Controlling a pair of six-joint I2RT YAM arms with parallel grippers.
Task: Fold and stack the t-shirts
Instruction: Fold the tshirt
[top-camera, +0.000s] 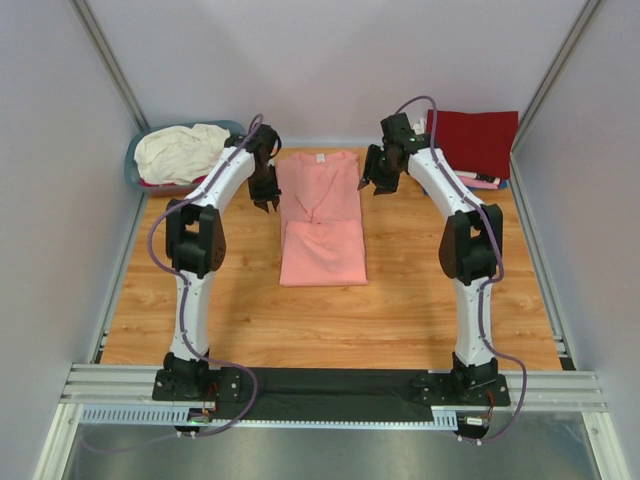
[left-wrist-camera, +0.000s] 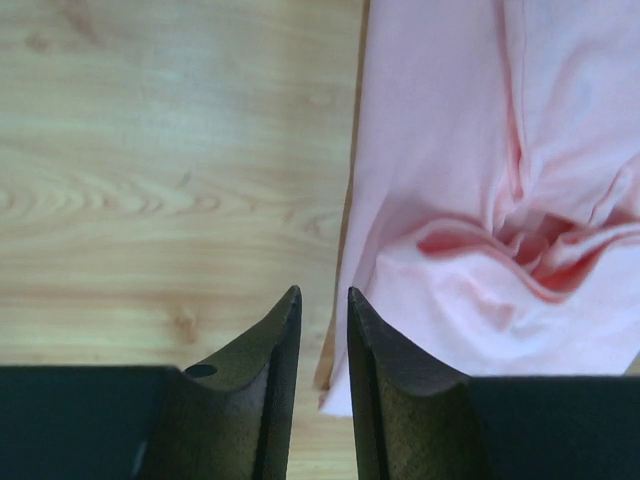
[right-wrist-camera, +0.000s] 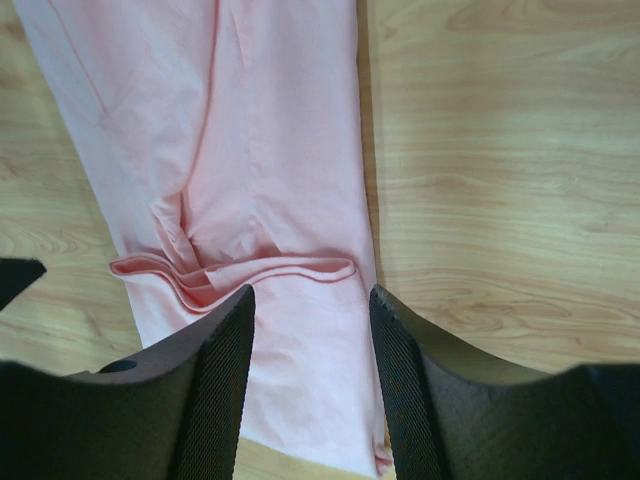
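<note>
On wooden table (top-camera: 430, 300): salmon-pink t-shirt (top-camera: 320, 215) lengthwise near-to-far, collar (top-camera: 320, 158) far.

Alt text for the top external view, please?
A salmon-pink t-shirt lies partly folded in the centre, the left fingers and right fingers open beside its far half. A full basket sits far left, a dark red shirt far right.

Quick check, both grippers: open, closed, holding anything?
Left gripper: slightly open, holding nothing, at the edge of the salmon-pink t-shirt.
Right gripper: open, holding nothing, above the same shirt.
</note>
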